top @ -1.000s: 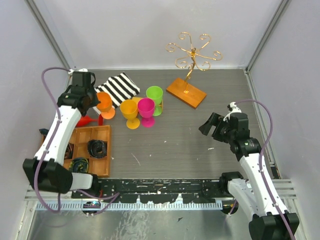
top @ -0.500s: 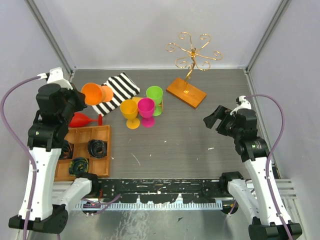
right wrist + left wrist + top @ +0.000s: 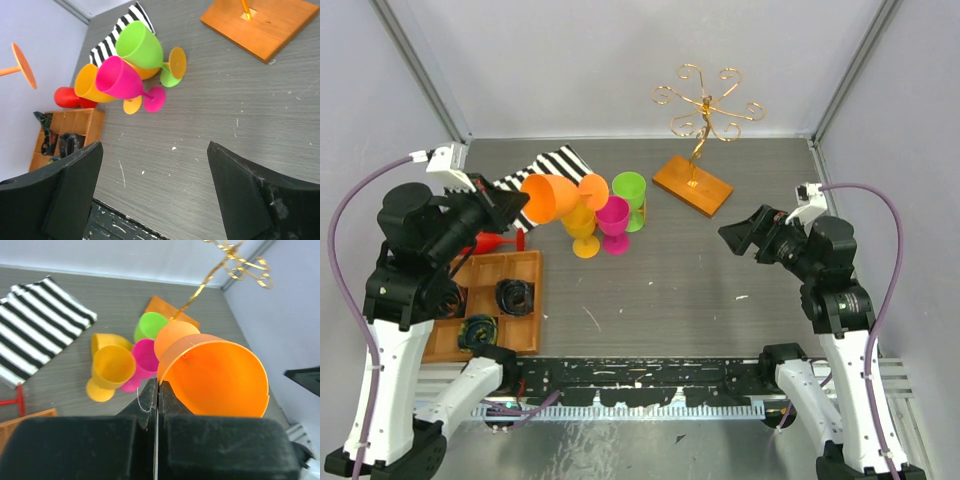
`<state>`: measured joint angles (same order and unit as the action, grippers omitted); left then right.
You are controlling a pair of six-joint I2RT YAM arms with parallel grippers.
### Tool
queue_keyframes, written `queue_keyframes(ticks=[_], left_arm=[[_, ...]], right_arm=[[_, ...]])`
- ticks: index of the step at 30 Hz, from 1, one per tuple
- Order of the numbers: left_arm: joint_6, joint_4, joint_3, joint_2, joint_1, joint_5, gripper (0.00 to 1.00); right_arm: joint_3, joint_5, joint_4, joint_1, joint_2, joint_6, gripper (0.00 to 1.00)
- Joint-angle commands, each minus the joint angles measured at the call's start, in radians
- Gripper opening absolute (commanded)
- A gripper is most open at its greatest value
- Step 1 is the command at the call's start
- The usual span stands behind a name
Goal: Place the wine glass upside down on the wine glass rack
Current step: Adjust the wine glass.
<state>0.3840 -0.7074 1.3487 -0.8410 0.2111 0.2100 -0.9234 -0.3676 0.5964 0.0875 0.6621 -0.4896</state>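
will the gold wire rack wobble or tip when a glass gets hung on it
Likely wobbles some: the wine glass rack is thin wire on one slim stem. Tipping seems less likely; its flat wooden base is broad. The orange wine glass looks like light plastic, so little load.

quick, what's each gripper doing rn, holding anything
Left gripper: closed, pinching the wall of the orange plastic wine glass at its rim.
Right gripper: open, holding nothing.
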Motion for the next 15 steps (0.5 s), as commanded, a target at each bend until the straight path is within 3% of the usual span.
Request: queue_keyframes(ticks=[1,5,11,15], left_arm=[[0.086,0.125,-0.021,0.034,0.073,0.050,0.00],[0.108,0.177,-0.062,0.025,0.228,-0.039,0.00],[0.076,0.258,-0.092,-0.053,0.568,-0.313,0.00],[0.039,0.321,-0.087,-0.119,0.722,-0.435,0.00]], right_arm=[[-0.035,-0.064,-0.094,-0.003,-0.035,-0.034,0.91],[-0.016,-0.094,-0.139,-0.003,-0.071,-0.054,0.92],[0.007,-0.061,-0.147,-0.003,-0.096,-0.083,0.94],[0.023,-0.083,-0.149,-0.003,-0.105,-0.109,0.94]])
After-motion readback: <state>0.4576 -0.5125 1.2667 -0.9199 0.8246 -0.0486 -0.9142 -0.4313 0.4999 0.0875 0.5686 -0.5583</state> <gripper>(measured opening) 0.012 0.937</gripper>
